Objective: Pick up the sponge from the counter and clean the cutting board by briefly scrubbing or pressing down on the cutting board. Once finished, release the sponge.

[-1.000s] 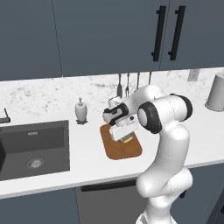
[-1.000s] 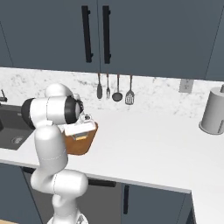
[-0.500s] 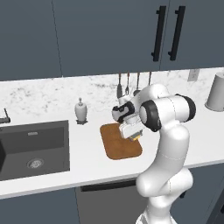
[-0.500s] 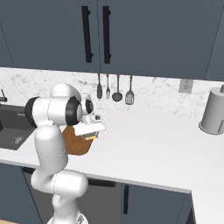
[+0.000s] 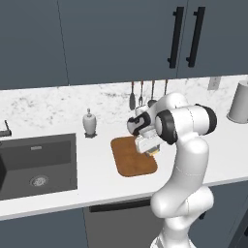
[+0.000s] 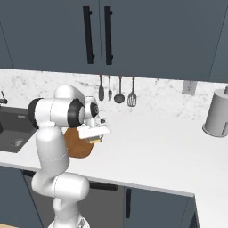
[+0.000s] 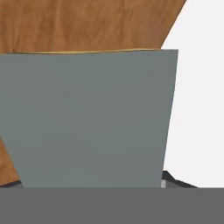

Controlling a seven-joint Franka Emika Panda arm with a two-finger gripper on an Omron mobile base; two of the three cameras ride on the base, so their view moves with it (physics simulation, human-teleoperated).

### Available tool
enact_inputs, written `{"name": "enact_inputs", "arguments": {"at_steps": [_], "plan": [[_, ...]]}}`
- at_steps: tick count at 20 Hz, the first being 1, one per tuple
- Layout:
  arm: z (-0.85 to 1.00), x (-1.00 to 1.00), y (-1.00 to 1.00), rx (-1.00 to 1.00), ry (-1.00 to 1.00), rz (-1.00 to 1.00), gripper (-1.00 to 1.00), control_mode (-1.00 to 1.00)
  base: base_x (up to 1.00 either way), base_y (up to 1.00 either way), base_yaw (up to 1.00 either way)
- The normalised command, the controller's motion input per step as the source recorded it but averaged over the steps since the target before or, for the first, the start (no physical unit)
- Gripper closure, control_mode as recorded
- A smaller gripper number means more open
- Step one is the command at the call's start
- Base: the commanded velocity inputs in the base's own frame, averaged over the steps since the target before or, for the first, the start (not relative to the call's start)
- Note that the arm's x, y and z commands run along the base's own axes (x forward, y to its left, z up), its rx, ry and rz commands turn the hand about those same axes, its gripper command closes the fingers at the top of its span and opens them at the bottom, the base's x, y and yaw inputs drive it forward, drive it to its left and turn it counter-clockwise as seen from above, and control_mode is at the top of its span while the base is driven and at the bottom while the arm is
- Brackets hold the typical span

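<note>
Far left of the pincer (image 5: 150, 150), the dark sink (image 5: 38, 162) sits in the white bench (image 5: 97, 186). A soap bottle (image 5: 88, 122) stands nearer. The pincer grips the sponge (image 5: 152, 151), grey side facing the hand camera, above the right edge of the cutting board (image 5: 131, 157). Utensils (image 5: 141, 94) hang behind; a grey canister (image 5: 239, 101) stands far right.

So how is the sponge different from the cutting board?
The sponge is small; the cutting board is several times bigger. The sponge is yellow with a grey layer, while the cutting board is brown wood. The sponge is held up in the gripper at the cutting board's right edge; the cutting board lies flat on the counter. Both are rectangular.
</note>
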Motion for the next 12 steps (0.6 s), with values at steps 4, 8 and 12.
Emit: {"name": "enact_inputs", "arguments": {"at_steps": [4, 8, 12], "plan": [[0.25, 0.18, -0.04, 0.01, -0.05, 0.0, 1.0, -1.0, 0.0, 0.0, 0.0], [0.27, 0.4, 0.0, 0.02, -0.05, 0.0, 1.0, -1.0, 0.0, 0.0, 0.0], [-0.07, 0.56, 0.0, 0.0, -0.07, 0.0, 1.0, -1.0, 0.0, 0.0, 0.0]]}}
